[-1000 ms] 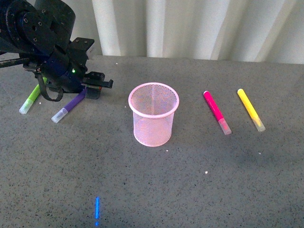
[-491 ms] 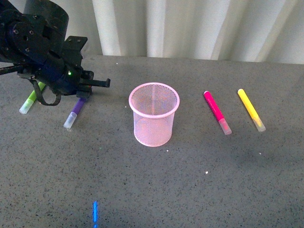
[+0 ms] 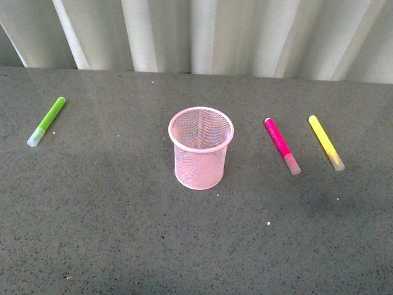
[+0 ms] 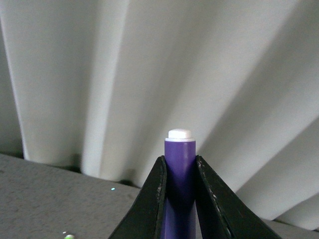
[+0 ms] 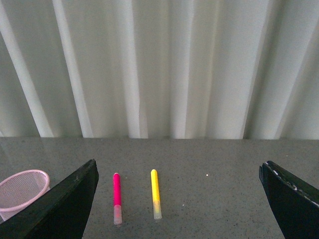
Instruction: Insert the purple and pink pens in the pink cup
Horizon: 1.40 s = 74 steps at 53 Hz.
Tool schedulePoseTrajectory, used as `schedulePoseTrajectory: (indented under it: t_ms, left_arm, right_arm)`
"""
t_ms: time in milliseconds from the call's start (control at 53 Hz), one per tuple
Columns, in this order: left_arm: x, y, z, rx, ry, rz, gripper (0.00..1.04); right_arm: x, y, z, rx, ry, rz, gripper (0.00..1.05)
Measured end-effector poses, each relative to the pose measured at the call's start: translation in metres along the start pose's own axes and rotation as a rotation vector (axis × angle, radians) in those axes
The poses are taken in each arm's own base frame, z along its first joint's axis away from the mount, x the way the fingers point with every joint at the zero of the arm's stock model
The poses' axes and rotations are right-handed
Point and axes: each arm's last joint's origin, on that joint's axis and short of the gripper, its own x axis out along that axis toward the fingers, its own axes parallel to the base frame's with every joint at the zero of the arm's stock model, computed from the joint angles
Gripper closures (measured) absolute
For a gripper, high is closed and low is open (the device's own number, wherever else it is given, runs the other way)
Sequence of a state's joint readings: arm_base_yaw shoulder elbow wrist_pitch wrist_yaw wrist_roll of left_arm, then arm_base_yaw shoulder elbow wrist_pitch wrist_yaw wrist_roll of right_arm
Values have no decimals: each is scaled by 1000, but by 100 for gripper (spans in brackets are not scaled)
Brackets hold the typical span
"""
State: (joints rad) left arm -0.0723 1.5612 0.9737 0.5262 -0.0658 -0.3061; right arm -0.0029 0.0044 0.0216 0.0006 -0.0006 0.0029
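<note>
**Left gripper** (image 4: 180,160): the two black fingers (image 4: 155,199) are pressed against opposite sides of the purple pen (image 4: 180,149). The pen stands straight between them, its white end projecting past the fingertips.

**Right gripper** (image 5: 179,164): the jaws are spread wide, with the dark fingers (image 5: 70,199) well apart and holding nothing.

Both wrists point roughly level.

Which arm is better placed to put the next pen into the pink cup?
Left. The left hand is shut on the purple pen, ready for the pink cup. The right hand is open and empty, and the pink pen lies on the table.
</note>
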Motion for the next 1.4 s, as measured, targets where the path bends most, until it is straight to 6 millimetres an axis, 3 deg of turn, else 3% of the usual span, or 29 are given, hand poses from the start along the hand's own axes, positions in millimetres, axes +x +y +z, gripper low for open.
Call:
schedulePoseTrajectory:
  t_ms: [94, 283, 585, 736, 943, 1396]
  left_arm:
    - [-20, -37, -7, -42, -49, -81, 92]
    - [-28, -87, -54, -81, 16, -185, 92]
    - [-25, -126, -123, -189, 105, -233, 92]
    - [-21, -129, -148, -237, 120, -229, 92]
    - [-10, -117, -192, -243, 157, -188, 92]
    - [11, -95, -214, -234, 163, -157, 92]
  right_arm:
    - [0, 0, 0, 0, 0, 0, 7]
    - [0, 0, 0, 0, 0, 0, 7]
    - [0, 0, 0, 0, 0, 0, 7]
    - [0, 0, 0, 0, 0, 0, 7]
    - [0, 0, 0, 0, 0, 0, 7]
    - [0, 0, 0, 0, 0, 0, 7]
